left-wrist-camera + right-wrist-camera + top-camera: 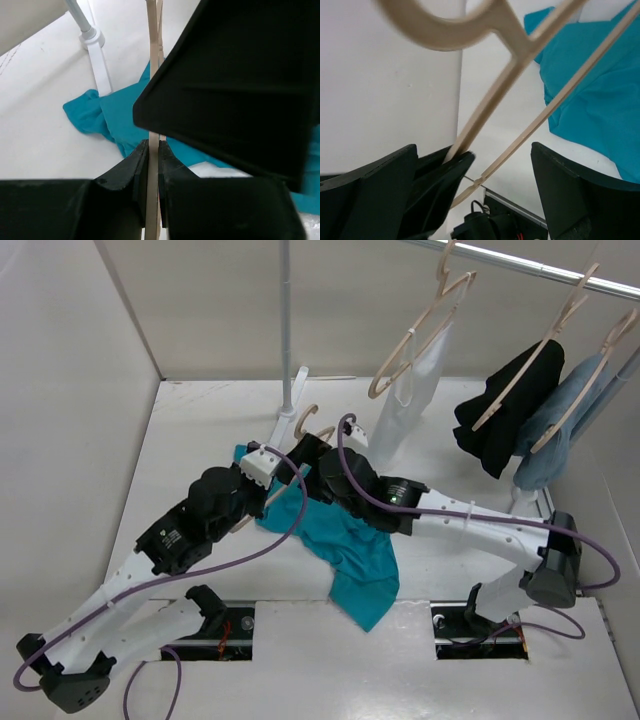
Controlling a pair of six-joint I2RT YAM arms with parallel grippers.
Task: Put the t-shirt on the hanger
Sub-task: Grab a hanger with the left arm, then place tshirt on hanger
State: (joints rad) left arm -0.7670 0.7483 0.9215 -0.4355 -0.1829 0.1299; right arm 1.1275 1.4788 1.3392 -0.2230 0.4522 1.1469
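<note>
Plainly, the left gripper [153, 148] is pinched almost shut on a thin bar of the hanger [152, 75]. The beige strip runs straight up between its two black fingers [135, 170]. The right gripper [472, 150] stands spread as wide as it goes and has hold of nothing. The hanger's neck and both slim bars pass through the gap between its jaws (the hook curls across the top of that wrist view).

From above, the two wrists meet near the middle of the table [190, 440], just in front of the foot of the rack pole [287, 330], and the hanger's hook pokes up between them. The t-shirt [355, 550] lies crumpled on the table under both arms. One teal corner sits near the pole's foot, and the bulk trails towards the near edge below the right arm. Whether the hanger's far end touches the cloth I cannot tell.

On the rail [540, 270] at the back right hang other hangers with a white garment [415, 380], a black garment [505, 415] and a grey-blue garment [565, 430].
</note>
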